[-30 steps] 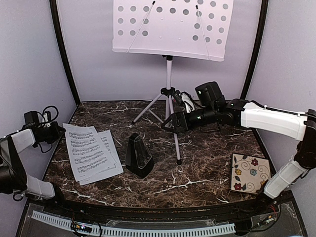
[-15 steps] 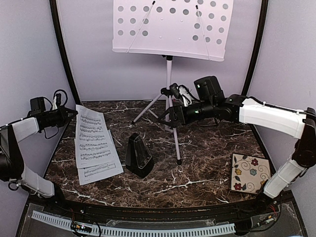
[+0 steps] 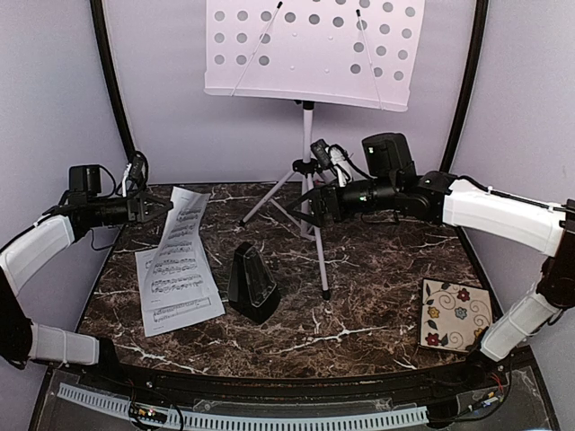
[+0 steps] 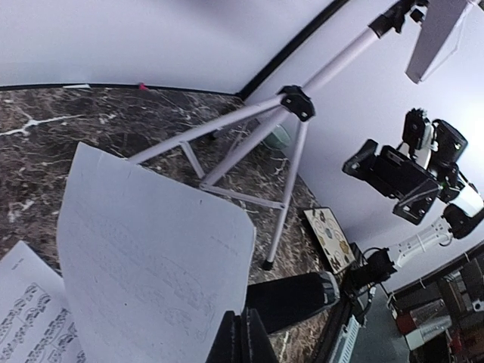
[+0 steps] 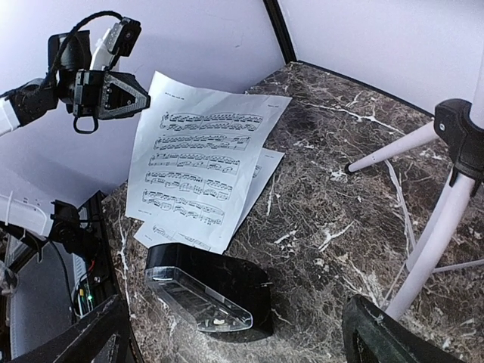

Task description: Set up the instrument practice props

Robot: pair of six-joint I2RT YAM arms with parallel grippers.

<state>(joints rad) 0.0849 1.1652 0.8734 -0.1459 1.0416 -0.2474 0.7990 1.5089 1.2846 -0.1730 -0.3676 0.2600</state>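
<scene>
One music sheet [image 3: 184, 229] hangs pinched in the closed left fingers [image 3: 162, 206], while the right fingers [image 5: 79, 340] gape wide, holding nothing.

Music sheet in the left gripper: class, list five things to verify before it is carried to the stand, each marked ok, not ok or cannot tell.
1. Left gripper shut on the white printed music sheet at its edge, sheet lifted: ok.
2. Second white printed sheet lies flat on the dark marble table: ok.
3. White hole-dotted stand desk holds no paper: ok.
4. Small black pyramid metronome upright on the table: ok.
5. Right gripper open; touching the silver tripod pole: cannot tell.
</scene>
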